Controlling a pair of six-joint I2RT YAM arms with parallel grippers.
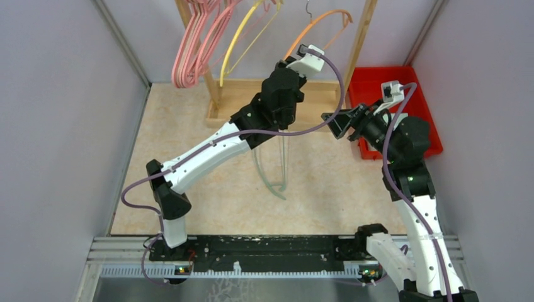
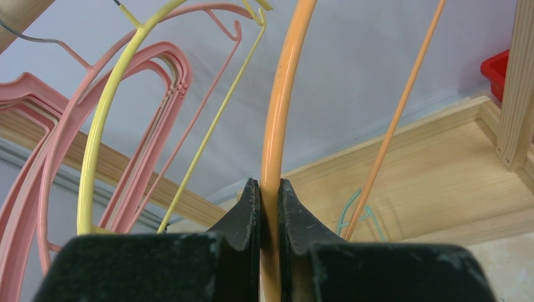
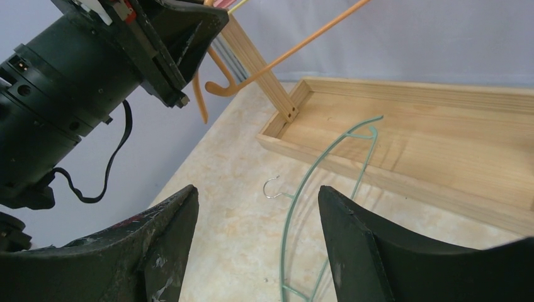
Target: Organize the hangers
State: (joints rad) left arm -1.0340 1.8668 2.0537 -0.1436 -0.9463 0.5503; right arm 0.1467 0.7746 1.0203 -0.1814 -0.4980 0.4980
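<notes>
Up at the wooden rack (image 1: 360, 44), the left gripper (image 2: 269, 189) is clamped on the orange hanger (image 2: 284, 94), whose thick arm runs straight up between its jaws. The yellow hanger (image 2: 101, 126) and pink hangers (image 2: 38, 189) hang just to its left. The right gripper (image 3: 257, 192) hovers with fingers spread apart over the pale green hanger (image 1: 278, 187), which lies on the table (image 1: 189, 157) with its far end over the rack's base.

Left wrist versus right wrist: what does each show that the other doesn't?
Only the left wrist view shows the left gripper shut on the orange hanger, plus a corner of the red bin. Only the right wrist view shows the right gripper open, the left arm from outside, and the green hanger with its metal hook. Both show the orange hanger, the green hanger and the rack base.
</notes>
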